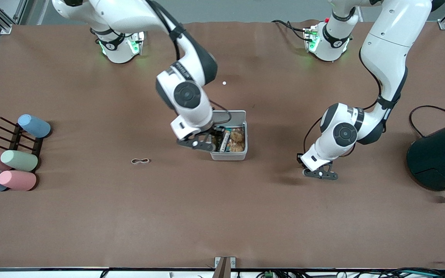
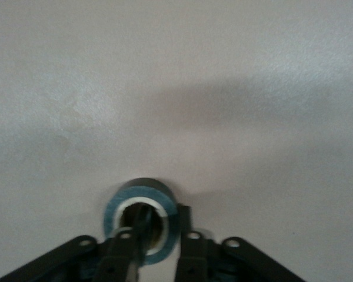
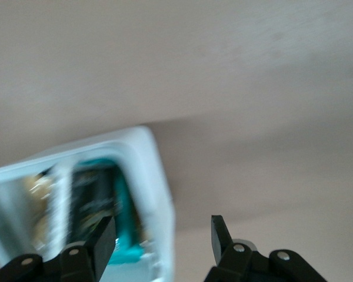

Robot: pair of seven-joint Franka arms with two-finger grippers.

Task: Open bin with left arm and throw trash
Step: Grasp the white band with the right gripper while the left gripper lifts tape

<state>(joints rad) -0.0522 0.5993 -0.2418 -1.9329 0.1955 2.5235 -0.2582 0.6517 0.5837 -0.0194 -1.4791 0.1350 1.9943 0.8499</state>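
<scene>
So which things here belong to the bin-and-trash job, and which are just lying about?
Job: bin, lid open; tape roll on the left gripper; twisted loop on the table; right gripper, open at the bin.

Lying about: pastel cylinders, black rack, dark teal cylinder.

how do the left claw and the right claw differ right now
The left claw is low at the table, nipping the wall of the tape roll; the right claw hangs over the edge of the bin. The left claw is closed on something; the right claw is open and empty. Both are black two-finger claws.
</scene>
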